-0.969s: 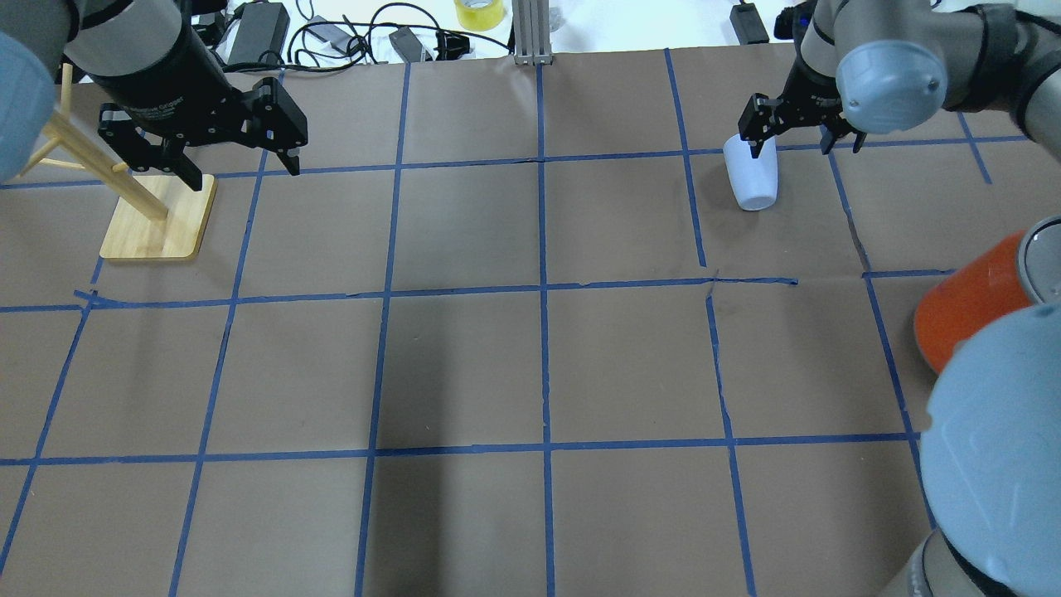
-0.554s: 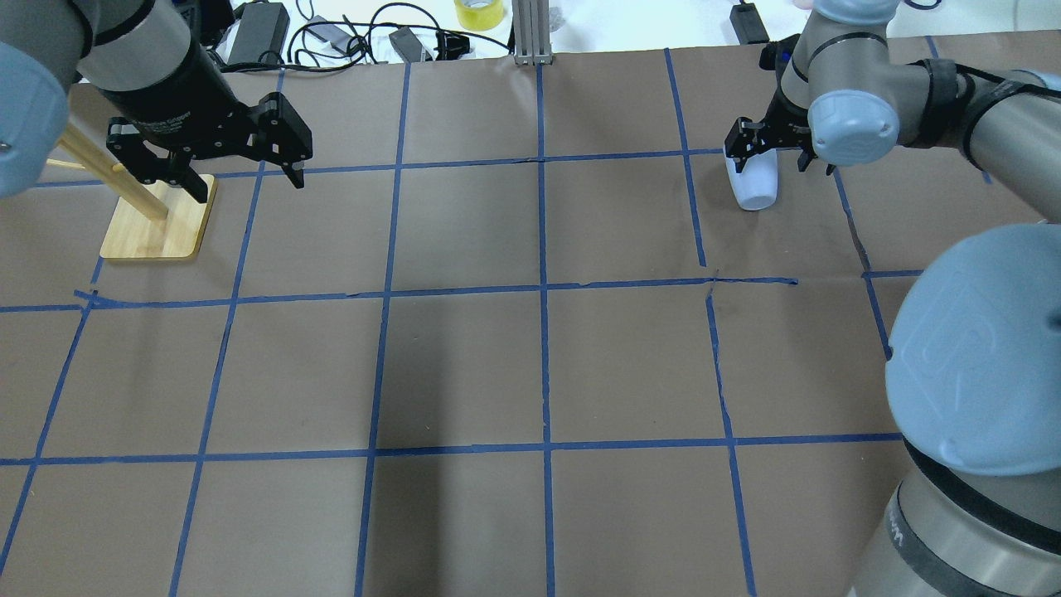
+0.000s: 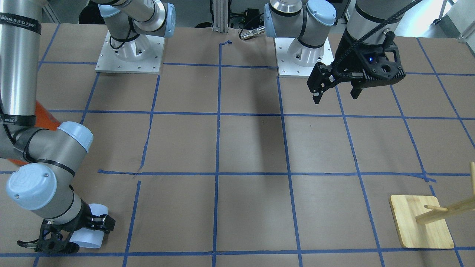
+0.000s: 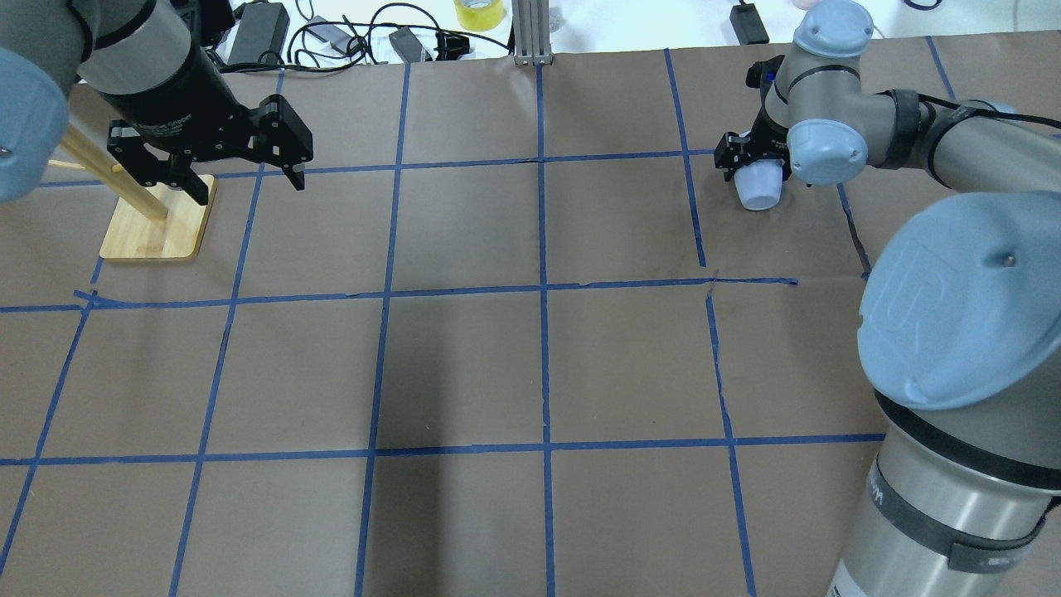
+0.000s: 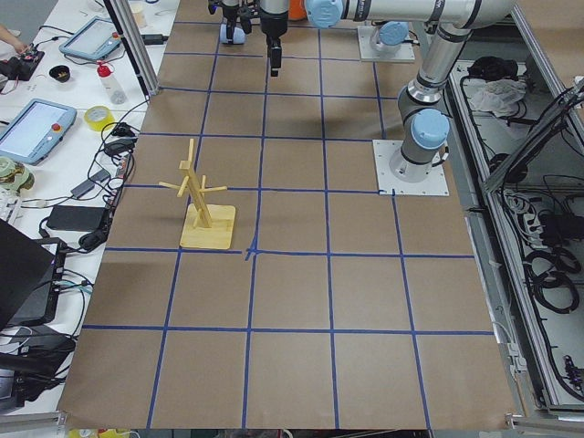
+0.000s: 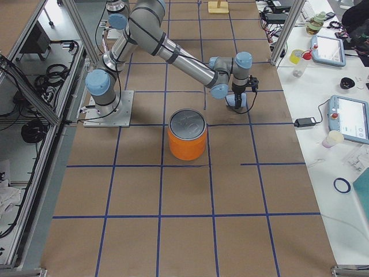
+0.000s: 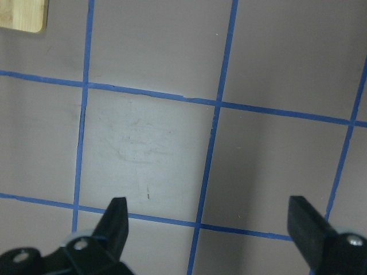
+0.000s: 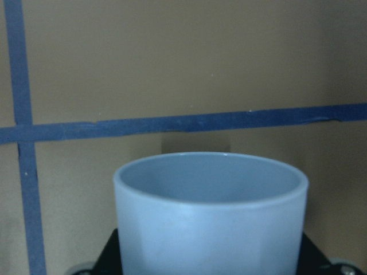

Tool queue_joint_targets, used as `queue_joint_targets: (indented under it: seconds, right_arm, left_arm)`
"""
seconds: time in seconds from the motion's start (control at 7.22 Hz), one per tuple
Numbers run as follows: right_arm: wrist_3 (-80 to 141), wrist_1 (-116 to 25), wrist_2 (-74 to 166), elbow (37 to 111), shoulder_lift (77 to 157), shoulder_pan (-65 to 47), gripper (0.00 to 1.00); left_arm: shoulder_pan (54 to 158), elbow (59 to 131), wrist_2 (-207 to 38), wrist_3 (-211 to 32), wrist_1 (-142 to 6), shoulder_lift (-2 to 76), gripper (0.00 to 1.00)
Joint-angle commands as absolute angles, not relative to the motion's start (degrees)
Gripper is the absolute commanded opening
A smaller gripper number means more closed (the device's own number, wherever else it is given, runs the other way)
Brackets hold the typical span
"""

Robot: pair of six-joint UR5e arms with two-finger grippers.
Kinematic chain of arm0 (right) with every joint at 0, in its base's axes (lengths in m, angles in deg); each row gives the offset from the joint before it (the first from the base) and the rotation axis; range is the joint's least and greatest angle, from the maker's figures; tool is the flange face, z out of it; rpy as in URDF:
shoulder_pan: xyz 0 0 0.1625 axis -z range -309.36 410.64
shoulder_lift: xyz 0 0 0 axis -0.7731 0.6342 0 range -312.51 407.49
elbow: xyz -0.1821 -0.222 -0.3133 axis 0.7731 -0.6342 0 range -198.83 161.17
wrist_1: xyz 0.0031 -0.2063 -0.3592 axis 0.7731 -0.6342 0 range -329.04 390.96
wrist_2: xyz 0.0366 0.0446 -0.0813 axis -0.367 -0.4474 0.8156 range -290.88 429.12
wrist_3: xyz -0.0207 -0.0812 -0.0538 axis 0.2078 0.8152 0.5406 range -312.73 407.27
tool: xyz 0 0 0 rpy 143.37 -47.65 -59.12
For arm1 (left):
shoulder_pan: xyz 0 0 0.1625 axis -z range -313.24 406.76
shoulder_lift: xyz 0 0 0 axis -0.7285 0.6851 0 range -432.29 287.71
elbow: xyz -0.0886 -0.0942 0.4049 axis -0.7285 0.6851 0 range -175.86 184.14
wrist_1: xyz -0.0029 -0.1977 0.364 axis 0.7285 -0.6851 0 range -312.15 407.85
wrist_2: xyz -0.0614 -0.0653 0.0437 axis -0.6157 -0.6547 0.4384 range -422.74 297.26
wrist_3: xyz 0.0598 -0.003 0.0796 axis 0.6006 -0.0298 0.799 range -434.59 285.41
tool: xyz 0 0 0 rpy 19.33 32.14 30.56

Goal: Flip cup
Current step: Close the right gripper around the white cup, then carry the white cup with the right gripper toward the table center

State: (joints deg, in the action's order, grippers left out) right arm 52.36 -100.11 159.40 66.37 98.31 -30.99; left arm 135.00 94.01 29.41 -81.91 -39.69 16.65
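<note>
The cup (image 4: 759, 191) is pale bluish-white and sits at the far right of the table, between the fingers of my right gripper (image 4: 751, 164), which is still open around it. In the front-facing view the cup (image 3: 90, 233) shows standing on the paper between that gripper's fingers. The right wrist view shows its open rim (image 8: 209, 172) close up, and it also shows in the exterior right view (image 6: 237, 103). My left gripper (image 4: 247, 186) is open and empty above the far left, beside the rack; it also shows in the front-facing view (image 3: 334, 97) and the left wrist view (image 7: 209, 223).
A wooden peg rack (image 4: 157, 224) stands at the far left; it also shows in the front-facing view (image 3: 421, 222). A large orange canister (image 6: 187, 138) with a silver top stands near the right arm. Cables and tape rolls lie beyond the far edge. Blue tape lines grid the brown paper.
My right wrist has turned and lowered over the cup, and the cup now stands between the fingers. The right elbow swung in front. The left gripper barely moved.
</note>
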Motion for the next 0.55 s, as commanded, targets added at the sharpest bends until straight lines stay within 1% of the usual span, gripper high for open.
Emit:
queue_joint_targets:
  seconds: [0.0, 0.14, 0.28, 0.42]
  right_arm:
    - [52.6, -100.6, 158.8, 65.9, 98.5, -30.9, 0.34]
    - [53.6, -101.5, 158.0, 65.0, 99.2, -31.1, 0.25]
    - [56.6, -101.5, 156.1, 64.7, 100.6, -31.5, 0.22]
    - [63.5, -101.5, 156.0, 64.7, 101.8, -33.4, 0.22]
  left_arm:
    - [135.0, 94.1, 29.4, -81.9, -39.6, 16.7, 1.00]
    - [135.0, 94.1, 29.4, -81.9, -39.7, 16.7, 1.00]
    - [135.0, 93.9, 29.5, -81.9, -39.6, 16.7, 1.00]
    - [134.9, 93.8, 29.5, -81.8, -39.6, 16.7, 1.00]
